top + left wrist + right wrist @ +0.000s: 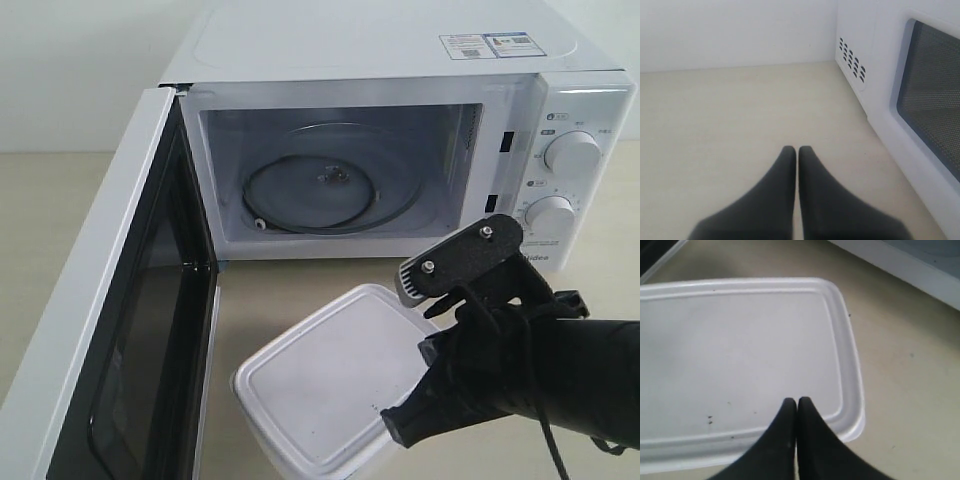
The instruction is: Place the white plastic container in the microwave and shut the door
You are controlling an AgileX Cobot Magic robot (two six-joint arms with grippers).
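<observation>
Your right arm [540, 370] comes in from the lower right of the exterior view and slants down and to the left, its black wrist sitting over the right end of the container [320, 385]. The right gripper [794, 401] is closed, its two black fingers pressed tip to tip with nothing between them. In the right wrist view the tips lie over the lid [740, 350], close to one short edge and near a rounded corner. You cannot tell from these views whether they touch the lid or hang just above it. The container lies flat on the table [300, 280], lid on, just in front of the microwave [350, 40] and outside the cavity, set at an angle to the microwave's front. It sits between the open door [120, 300] on the left and your arm on the right. The door is swung wide out toward the camera, so the glass turntable [330, 185] shows inside. Your left gripper [794, 149] is also closed and grips nothing, its fingers meeting along a thin line. It points across bare table [715, 115], with the door's dark mesh window [935, 100] and the side vents [852, 62] off to one side, apart from the fingers.
</observation>
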